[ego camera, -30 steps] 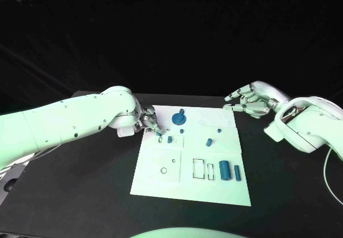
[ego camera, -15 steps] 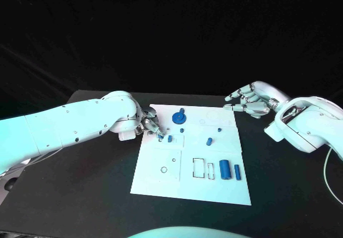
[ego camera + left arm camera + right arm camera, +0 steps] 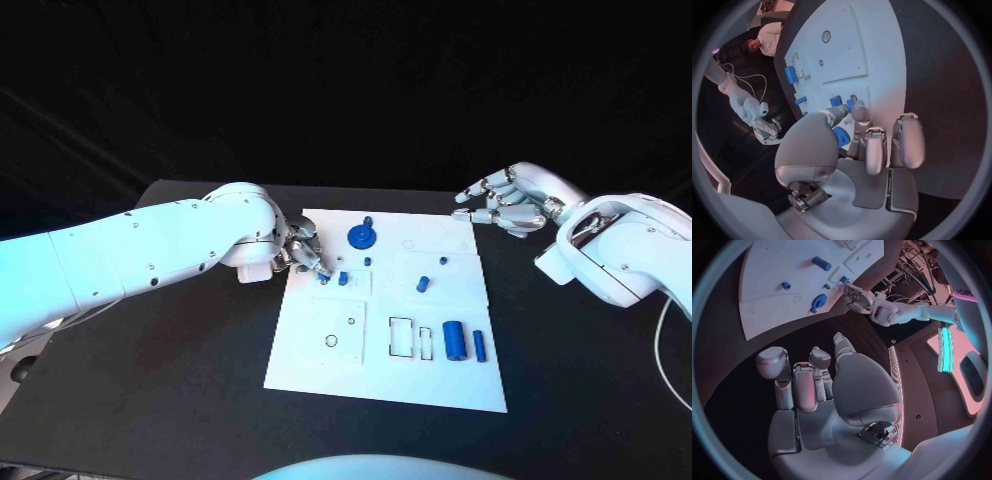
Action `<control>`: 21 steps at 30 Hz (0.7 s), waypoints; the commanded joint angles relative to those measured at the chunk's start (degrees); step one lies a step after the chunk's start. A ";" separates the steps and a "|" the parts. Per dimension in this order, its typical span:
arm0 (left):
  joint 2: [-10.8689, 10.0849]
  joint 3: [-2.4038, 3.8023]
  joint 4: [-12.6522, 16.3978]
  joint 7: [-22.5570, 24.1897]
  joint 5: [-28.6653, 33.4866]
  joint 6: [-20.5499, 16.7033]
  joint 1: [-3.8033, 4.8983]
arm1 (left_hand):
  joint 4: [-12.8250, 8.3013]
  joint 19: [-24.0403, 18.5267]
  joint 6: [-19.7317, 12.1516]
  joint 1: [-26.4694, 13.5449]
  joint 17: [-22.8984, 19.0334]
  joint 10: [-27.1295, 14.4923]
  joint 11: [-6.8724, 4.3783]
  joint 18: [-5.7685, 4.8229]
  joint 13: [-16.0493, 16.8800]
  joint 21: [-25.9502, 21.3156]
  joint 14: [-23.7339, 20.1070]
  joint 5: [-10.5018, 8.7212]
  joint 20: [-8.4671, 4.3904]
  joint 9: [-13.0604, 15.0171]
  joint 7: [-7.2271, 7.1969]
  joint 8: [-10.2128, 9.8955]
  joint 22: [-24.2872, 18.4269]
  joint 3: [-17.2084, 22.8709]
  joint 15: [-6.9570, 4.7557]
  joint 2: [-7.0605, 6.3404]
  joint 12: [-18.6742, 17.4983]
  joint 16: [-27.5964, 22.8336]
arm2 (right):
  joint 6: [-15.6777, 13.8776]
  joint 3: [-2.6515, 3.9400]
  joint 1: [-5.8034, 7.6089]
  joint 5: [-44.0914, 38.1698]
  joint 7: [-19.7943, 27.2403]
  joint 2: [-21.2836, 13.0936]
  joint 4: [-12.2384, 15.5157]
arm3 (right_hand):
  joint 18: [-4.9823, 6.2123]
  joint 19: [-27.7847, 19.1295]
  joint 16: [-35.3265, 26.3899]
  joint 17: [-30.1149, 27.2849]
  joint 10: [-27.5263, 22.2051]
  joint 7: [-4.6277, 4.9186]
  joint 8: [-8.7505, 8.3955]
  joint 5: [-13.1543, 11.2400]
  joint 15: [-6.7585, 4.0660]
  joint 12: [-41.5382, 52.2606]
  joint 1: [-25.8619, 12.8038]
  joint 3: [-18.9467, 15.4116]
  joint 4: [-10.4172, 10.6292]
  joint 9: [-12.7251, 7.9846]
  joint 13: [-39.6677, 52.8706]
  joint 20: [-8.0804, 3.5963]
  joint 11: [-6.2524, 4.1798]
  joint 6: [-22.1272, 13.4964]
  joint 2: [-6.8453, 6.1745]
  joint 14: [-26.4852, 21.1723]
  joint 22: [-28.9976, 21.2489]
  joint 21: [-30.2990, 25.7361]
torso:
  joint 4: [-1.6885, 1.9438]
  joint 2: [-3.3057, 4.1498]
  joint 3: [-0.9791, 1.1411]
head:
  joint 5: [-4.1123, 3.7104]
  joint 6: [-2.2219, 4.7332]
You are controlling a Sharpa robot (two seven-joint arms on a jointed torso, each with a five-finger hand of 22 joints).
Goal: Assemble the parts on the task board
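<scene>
The board (image 3: 387, 345) lies in the middle of the bench (image 3: 173, 400), nearer its far edge. The left robot hand (image 3: 304, 252) sits at the board's far left corner, fingers drawn narrow around a small blue part (image 3: 841, 136); the left wrist view suggests a pinch, though the contact itself is partly hidden. Two more small parts (image 3: 342, 279) lie just beside those fingertips. The right robot hand (image 3: 503, 202) hovers off the board's far right corner, above the bench, fingers loosely curled and apart, holding nothing. Elsewhere on the board: a round knob (image 3: 362, 237) near the far edge, a small peg (image 3: 368, 262) behind it, a short piece (image 3: 423, 284) toward the right, and two long bars (image 3: 463, 341) lying flat near the right edge. Beside those bars, two outlined slots (image 3: 411, 337) appear unfilled, as does a small hole (image 3: 330, 341) on the left. Judgement: assembly is at an early stage; most parts lie loose, and nearly all seating remains.
</scene>
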 commanded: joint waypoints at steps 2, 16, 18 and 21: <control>-0.37 -0.37 -0.05 -1.87 -1.43 3.27 -0.52 | -6.27 0.31 -0.09 0.18 15.10 0.27 0.04 0.61 -0.05 0.04 5.93 0.28 -0.10 0.11 -0.33 0.21 1.06 6.31 -0.27 0.43 0.20 0.14 | 0.42 0.01 -0.04 -0.03 0.13 -0.05 -0.04 | 0.75 -0.02 -0.28 1.12 -0.17 -0.25 0.36 0.32 -0.54 0.02 0.58 -0.22 0.06 -0.06 -0.07 -0.46 -0.36 0.14 -0.20 3.09 -0.01 -0.38 | 0.01 0.00 -0.01 | -0.01 0.01; -0.81 -0.37 -0.07 -2.49 -1.74 3.33 -0.54 | -6.33 0.36 -0.03 0.12 15.10 0.34 0.03 0.58 0.02 0.13 5.93 0.29 -0.10 0.11 -0.36 0.27 1.19 6.41 -0.27 0.39 0.27 0.14 | 0.32 0.01 -0.04 -0.03 0.23 -0.09 0.02 | 0.75 -0.02 -0.27 1.16 -0.11 -0.24 0.40 0.60 -0.54 0.14 0.65 -0.29 0.12 -0.07 0.00 -0.47 -0.37 0.14 -0.13 3.10 -0.06 -0.41 | -0.02 0.00 -0.03 | 0.19 -0.07; -0.81 -0.37 -0.04 -2.49 -1.75 3.35 -0.54 | -6.33 0.36 -0.03 0.12 15.10 0.34 0.03 0.58 0.02 0.13 5.93 0.29 -0.10 0.11 -0.36 0.27 1.19 6.41 -0.27 0.39 0.27 0.14 | 0.31 0.01 -0.04 -0.03 0.25 -0.09 0.02 | 0.75 -0.02 -0.27 1.16 -0.11 -0.24 0.40 0.60 -0.54 0.14 0.65 -0.29 0.12 -0.07 0.00 -0.47 -0.37 0.14 -0.13 3.10 -0.06 -0.41 | -0.03 0.01 0.00 | 0.22 -0.09; -0.78 -0.37 0.05 -2.44 -1.75 3.40 -0.54 | -6.40 0.40 0.01 0.08 15.10 0.42 0.01 0.55 0.11 0.20 5.93 0.33 -0.11 0.11 -0.38 0.32 1.28 6.50 -0.28 0.35 0.35 0.14 | 0.33 0.01 -0.04 -0.03 0.27 -0.08 0.04 | 0.75 -0.02 -0.27 1.16 -0.11 -0.24 0.40 0.60 -0.54 0.14 0.65 -0.29 0.12 -0.07 0.00 -0.47 -0.37 0.14 -0.13 3.10 -0.06 -0.41 | -0.05 0.00 0.01 | 0.22 -0.15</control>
